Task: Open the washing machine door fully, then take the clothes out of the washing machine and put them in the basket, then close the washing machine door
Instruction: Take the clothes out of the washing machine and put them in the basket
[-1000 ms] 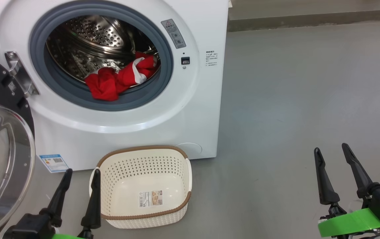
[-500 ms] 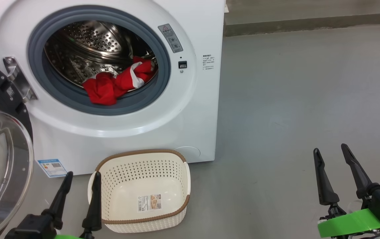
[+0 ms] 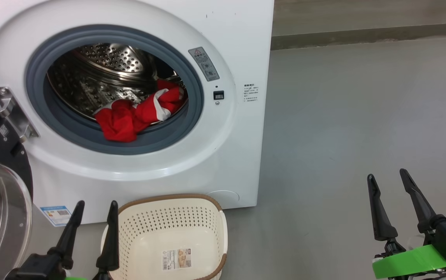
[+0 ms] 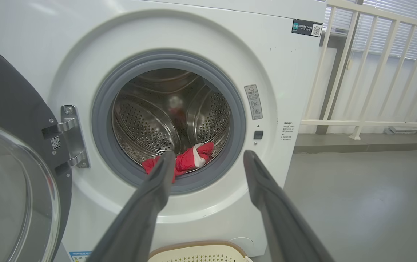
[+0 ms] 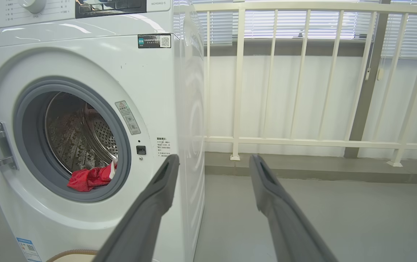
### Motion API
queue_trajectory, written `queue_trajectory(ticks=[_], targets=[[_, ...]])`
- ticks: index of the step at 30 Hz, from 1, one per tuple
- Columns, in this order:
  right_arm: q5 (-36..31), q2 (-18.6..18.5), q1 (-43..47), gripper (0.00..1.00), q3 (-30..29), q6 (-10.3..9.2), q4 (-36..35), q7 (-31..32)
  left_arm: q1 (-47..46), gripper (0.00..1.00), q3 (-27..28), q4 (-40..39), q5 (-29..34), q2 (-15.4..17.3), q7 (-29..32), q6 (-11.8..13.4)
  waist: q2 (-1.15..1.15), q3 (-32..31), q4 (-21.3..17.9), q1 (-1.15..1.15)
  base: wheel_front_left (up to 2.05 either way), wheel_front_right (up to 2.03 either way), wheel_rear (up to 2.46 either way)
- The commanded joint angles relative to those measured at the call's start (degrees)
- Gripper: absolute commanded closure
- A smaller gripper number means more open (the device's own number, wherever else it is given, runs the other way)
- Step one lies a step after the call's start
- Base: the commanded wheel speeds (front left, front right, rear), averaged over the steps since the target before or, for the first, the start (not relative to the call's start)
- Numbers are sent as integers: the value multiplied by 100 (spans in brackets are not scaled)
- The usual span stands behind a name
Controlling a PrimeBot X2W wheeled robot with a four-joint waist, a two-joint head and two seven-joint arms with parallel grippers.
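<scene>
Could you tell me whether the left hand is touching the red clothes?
Apart. In the head view the left hand sits low beside the cream perforated plastic basket, with white washing machine front between it and the red white-trimmed fabric clothes.

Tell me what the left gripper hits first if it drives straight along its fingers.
Likely the bright red clothes lying at the grey rubber gasket's lower lip in the white washing machine's open mouth; the left gripper, open, points there. Depth is unclear.
</scene>
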Motion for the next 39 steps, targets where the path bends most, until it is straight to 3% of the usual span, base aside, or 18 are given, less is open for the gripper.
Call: queue_trajectory(ticks=[1,7,39], targets=[[18,-66,-63,0,131,35,-125,-37,-182,0,189,-175,1,61,-37,28,0,0,5,0,83,-83,0],[16,-66,-82,0,141,35,-138,-37,-185,0,187,-205,43,7,28,226,0,27,36,0,33,-33,0],[16,-66,-104,0,258,35,-148,-37,-275,0,-47,-46,1,119,139,264,0,349,249,0,0,0,0]])
